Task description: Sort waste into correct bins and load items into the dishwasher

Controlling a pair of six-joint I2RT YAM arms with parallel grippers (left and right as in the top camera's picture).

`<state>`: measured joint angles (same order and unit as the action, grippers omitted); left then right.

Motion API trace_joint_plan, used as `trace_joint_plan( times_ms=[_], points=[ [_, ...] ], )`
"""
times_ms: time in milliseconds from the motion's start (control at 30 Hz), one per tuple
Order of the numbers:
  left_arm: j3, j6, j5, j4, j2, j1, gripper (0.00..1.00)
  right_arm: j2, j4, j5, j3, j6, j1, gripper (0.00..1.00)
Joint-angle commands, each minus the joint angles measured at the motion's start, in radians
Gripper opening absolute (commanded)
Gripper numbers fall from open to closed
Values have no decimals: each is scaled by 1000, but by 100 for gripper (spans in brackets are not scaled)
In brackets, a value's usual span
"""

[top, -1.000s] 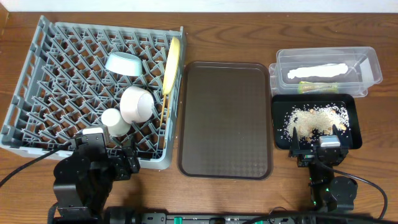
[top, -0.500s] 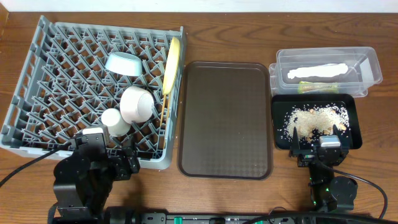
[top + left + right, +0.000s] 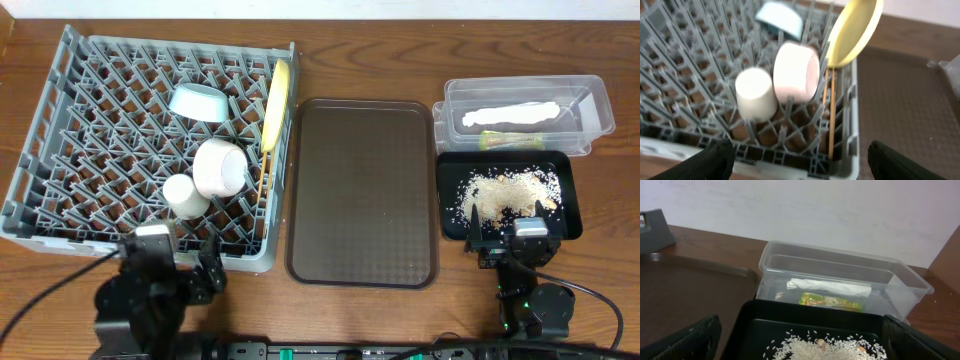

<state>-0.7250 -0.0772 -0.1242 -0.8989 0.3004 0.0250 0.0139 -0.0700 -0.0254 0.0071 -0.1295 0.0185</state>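
- Both jaws of the left gripper (image 3: pixel 801 161) are wide apart and hold nothing. Its two dark fingers (image 3: pixel 710 161) show at the bottom corners of the left wrist view.
- Right in front of them is the near wall of the grey dish rack (image 3: pixel 150 50).
- Just past that wall, the small white cup (image 3: pixel 184 194) stands between the pegs.
- Next to the cup, the white bowl (image 3: pixel 220 167) is tipped on its side and touches it.
- Beside the bowl, the wooden chopsticks (image 3: pixel 262 180) lie along the right wall of the rack.
- Standing on its edge by that same wall is the yellow plate (image 3: pixel 277 105).
- Farther back, the light blue bowl (image 3: pixel 197 101) leans in the pegs.
- Over on the other arm, the jaws of the right gripper (image 3: pixel 802 341) are wide apart too and hold nothing.
- They sit at the near edge of the black tray (image 3: pixel 450 200), which has a pile of rice crumbs (image 3: pixel 500 192) in it.
- Behind the black tray is the clear tub (image 3: pixel 600 100).
- Inside the tub are the white paper napkin (image 3: pixel 510 114) and the green-and-orange wrapper (image 3: pixel 515 139), side by side.
- Between the rack and the two bins lies the brown serving tray (image 3: pixel 362 190), on the wooden table (image 3: pixel 400 50).
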Motion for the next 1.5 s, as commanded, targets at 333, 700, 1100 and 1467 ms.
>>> trace_joint_plan(
  times_ms=[333, 700, 1100, 1467],
  points=[
    [604, 13, 6, 729, -299, 5, 88, -3, -5, 10, -2, -7, -17, 99],
    [721, 16, 13, 843, -299, 5, 88, -3, -5, 10, -2, -7, -17, 99],
    [721, 16, 13, 840, -298, 5, 88, -3, -5, 10, -2, -7, -17, 99],
    [721, 16, 13, 840, -296, 5, 88, -3, -5, 10, -2, -7, -17, 99]
  ],
)
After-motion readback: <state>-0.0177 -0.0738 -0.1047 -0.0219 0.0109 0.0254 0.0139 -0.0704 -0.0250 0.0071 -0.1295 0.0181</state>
